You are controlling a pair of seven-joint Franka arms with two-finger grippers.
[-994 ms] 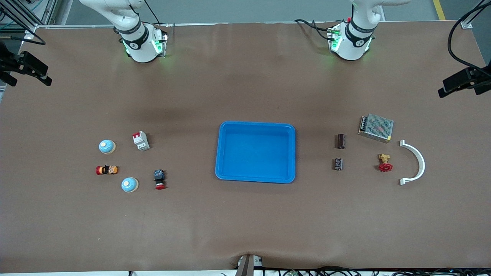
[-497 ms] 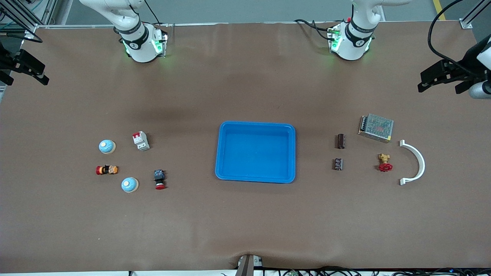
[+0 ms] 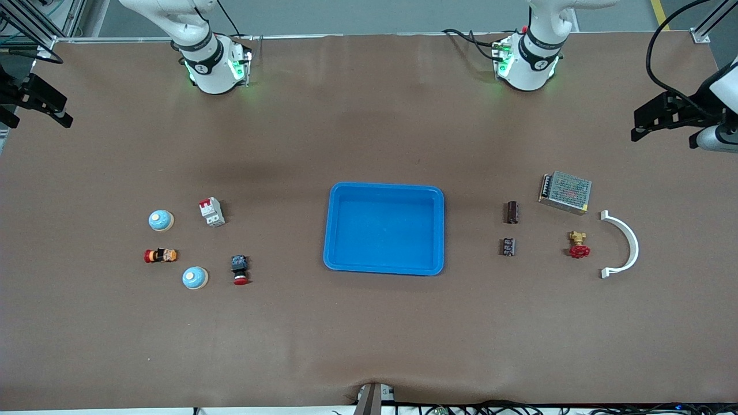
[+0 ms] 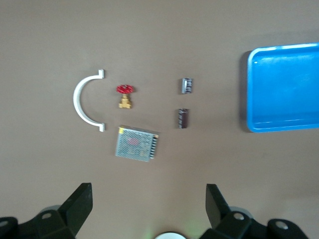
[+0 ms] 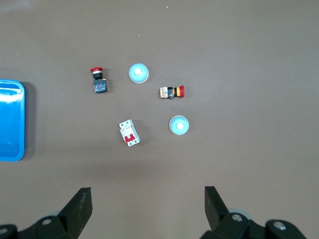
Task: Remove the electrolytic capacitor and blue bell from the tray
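Right gripper (image 3: 43,104) up over the table's edge at the right arm's end, jaws spread wide, holding nothing, touching nothing. In the right wrist view, both black fingers (image 5: 79,206) well apart with bare brown table (image 3: 369,346) between them.

Below it, counted: two round pale-blue bells with cream buttons, one (image 3: 161,220) farther from the front camera, one (image 3: 195,278) nearer. One red-and-yellow striped push button (image 3: 160,255) lying between them. One white-and-red circuit breaker (image 3: 211,211). One red-capped black switch (image 3: 240,270).

Mid-table, one blue rectangular plastic tray (image 3: 438,230), nothing in it.

Toward the left arm's end: two small dark cylindrical capacitors, one (image 3: 512,212) farther, one (image 3: 507,246) nearer, just apart. One metal mesh power supply box (image 3: 565,192). One brass valve with red handwheel (image 3: 578,245). One white curved plastic bracket (image 3: 624,244).

Left gripper (image 3: 663,118) over the table's edge at the left arm's end, jaws likewise wide, empty, fingers (image 4: 214,199) clear of everything.
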